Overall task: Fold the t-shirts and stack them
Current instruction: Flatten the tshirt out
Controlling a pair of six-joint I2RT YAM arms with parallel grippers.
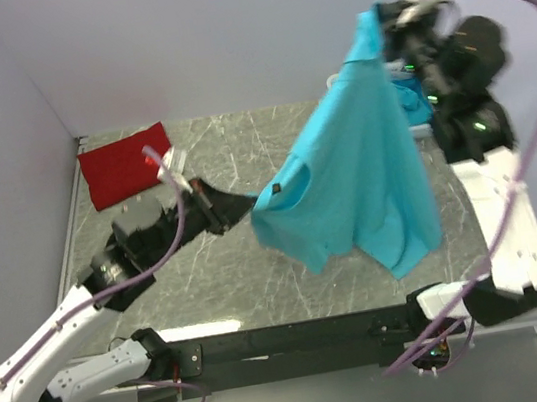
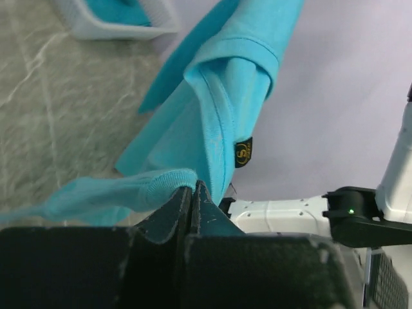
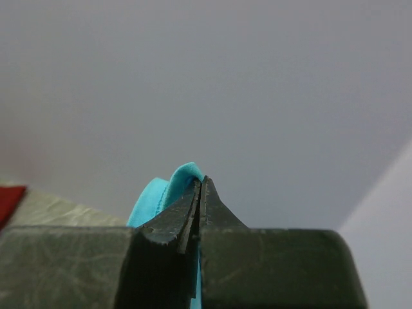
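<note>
A turquoise t-shirt point(image 1: 364, 161) with a small dark chest mark point(image 1: 275, 191) hangs in the air between both arms. My right gripper point(image 1: 375, 18) is raised high at the back right, shut on the shirt's top edge point(image 3: 183, 177). My left gripper point(image 1: 244, 205) is shut on the shirt's lower left edge; its cloth point(image 2: 212, 116) shows bunched at the closed fingers point(image 2: 192, 193). A folded red t-shirt point(image 1: 125, 165) lies flat at the back left. More turquoise cloth point(image 2: 119, 9) lies in the basket.
A white slatted basket point(image 2: 109, 27) stands at the back right, mostly hidden behind the hanging shirt in the top view. The marbled table point(image 1: 220, 279) is walled by pale panels on the left and back. A black rail point(image 1: 299, 338) runs along the near edge.
</note>
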